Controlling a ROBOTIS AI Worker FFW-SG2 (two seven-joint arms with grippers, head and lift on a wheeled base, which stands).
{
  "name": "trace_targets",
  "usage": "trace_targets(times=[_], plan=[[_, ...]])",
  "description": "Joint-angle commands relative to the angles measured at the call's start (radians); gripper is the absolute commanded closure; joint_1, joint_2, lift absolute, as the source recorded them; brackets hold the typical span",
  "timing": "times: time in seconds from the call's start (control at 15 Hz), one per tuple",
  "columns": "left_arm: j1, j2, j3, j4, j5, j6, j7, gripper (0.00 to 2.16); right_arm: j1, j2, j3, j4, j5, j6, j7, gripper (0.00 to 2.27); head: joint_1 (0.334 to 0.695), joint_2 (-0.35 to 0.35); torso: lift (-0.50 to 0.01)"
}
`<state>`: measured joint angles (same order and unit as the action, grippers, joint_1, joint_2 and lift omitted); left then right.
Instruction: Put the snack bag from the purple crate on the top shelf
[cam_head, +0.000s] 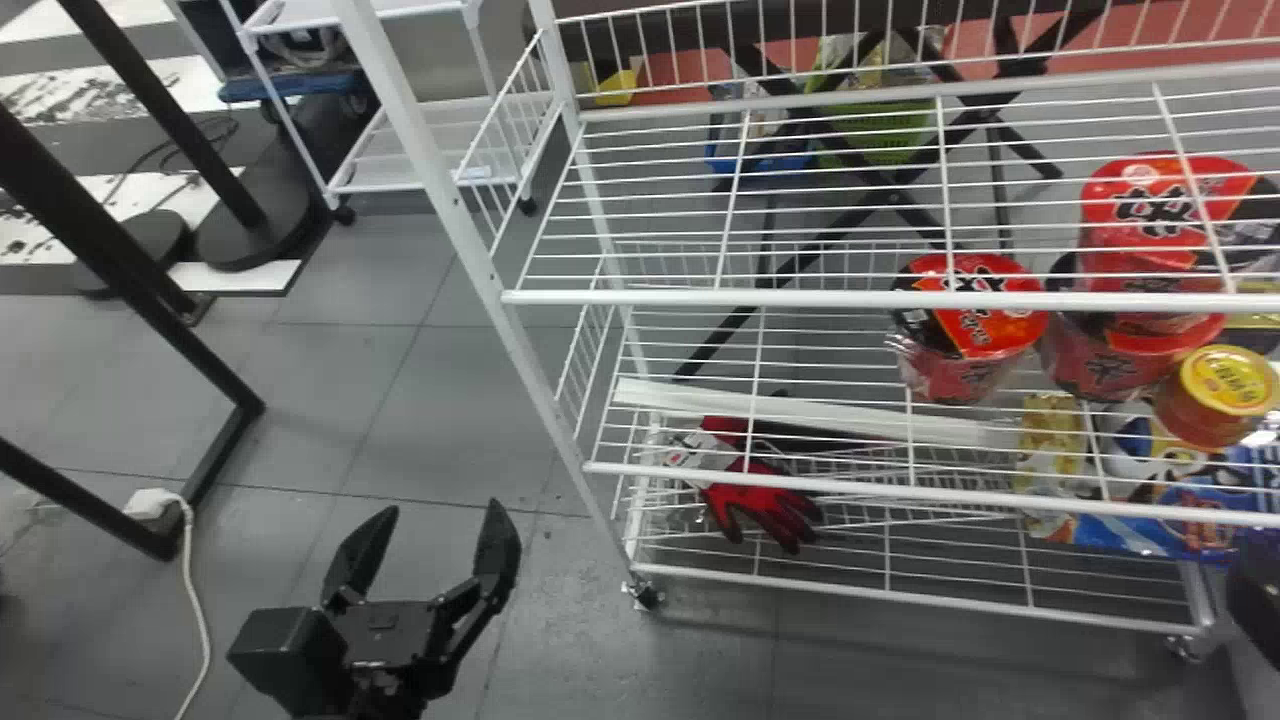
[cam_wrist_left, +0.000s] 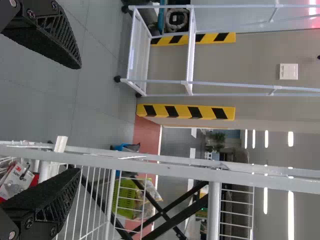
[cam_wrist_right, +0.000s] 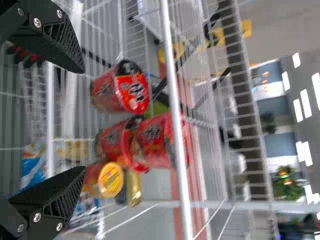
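My left gripper (cam_head: 435, 545) stands open in the head view, left of the white rack and above the floor. Its fingers are spread with nothing between them in the left wrist view (cam_wrist_left: 80, 117). A dark part of my right gripper (cam_head: 1255, 590) enters at the head view's right edge. In the right wrist view, that gripper (cam_wrist_right: 84, 120) is open and empty in front of the rack. The top shelf (cam_head: 760, 298) is bare wire. Colourful snack packages (cam_head: 1150, 500) lie low in the rack at the right; whether a purple crate holds them I cannot tell.
Red noodle cups (cam_head: 965, 320) and a yellow-lidded jar (cam_head: 1225, 385) stand below the top shelf. Lower down lie a red glove (cam_head: 765, 505) and a white strip (cam_head: 800, 410). Behind the rack is a green basket (cam_head: 880, 130). A black frame (cam_head: 225, 450) stands at left.
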<state>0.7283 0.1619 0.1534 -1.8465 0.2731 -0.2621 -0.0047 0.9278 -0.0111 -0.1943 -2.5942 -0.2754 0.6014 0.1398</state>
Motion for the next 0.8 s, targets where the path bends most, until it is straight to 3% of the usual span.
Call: trace_targets(times=[0.0,0.13,0.4,0.47,0.67,0.73], plan=[[-0.004,0.002,0.003,0.007,0.005,0.004,0.0,0.07,0.005,0.01,-0.134,-0.024,-0.099,0.162,0.012,0.13,0.695,0.198,-0.451],[-0.004,0.004,0.011,0.01,0.009,0.004,0.0,0.08,-0.03,0.012,-0.281,-0.03,-0.225,0.346,0.054,0.13,0.695,0.155,-0.451],[-0.004,0.002,0.009,0.012,0.008,0.007,0.0,0.08,-0.193,0.012,-0.688,-0.05,-0.496,0.84,0.155,0.13,0.695,0.1,-0.451],[-0.003,0.002,0.009,0.012,0.008,0.01,0.0,0.08,-0.242,0.012,-0.797,-0.053,-0.554,0.966,0.169,0.13,0.695,0.059,-0.451],[-0.004,0.002,0.0,0.012,0.005,0.007,0.0,0.08,-0.388,0.012,-1.067,-0.052,-0.68,0.971,0.189,0.13,0.695,-0.013,-0.451],[-0.006,0.002,-0.002,0.012,0.003,0.01,0.0,0.08,-0.408,0.012,-1.125,-0.046,-0.706,0.971,0.187,0.13,0.695,-0.092,-0.451]])
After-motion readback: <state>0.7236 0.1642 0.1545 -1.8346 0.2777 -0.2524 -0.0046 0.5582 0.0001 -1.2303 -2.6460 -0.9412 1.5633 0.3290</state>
